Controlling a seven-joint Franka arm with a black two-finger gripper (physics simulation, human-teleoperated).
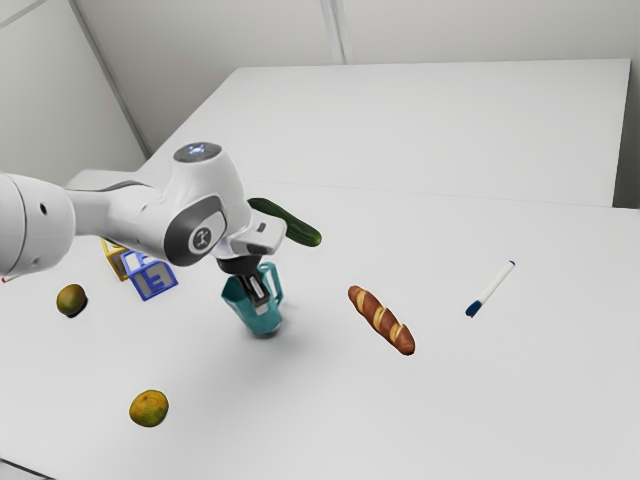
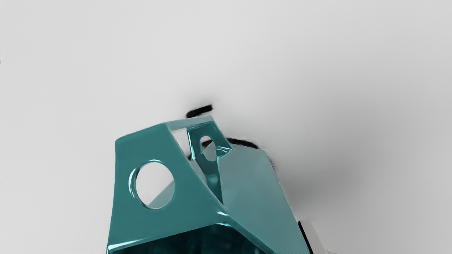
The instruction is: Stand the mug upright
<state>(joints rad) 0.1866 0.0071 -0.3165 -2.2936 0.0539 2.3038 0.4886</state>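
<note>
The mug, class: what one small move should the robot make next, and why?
Probably a slight tilt of the gripper, easing the mug toward upright. In the exterior view the mug leans, its mouth tipped toward that view's left and its base low over the table. The gripper is already at the mug, so a small turn might level the base.

We see a teal mug (image 2: 141, 225), brown loaf (image 1: 370, 307) with pale slashes, dark-green cucumber (image 1: 290, 224), blue-edged letter block (image 1: 152, 281), white marker (image 1: 492, 287) with blue ends, light-grey tabletop (image 1: 400, 430).
</note>
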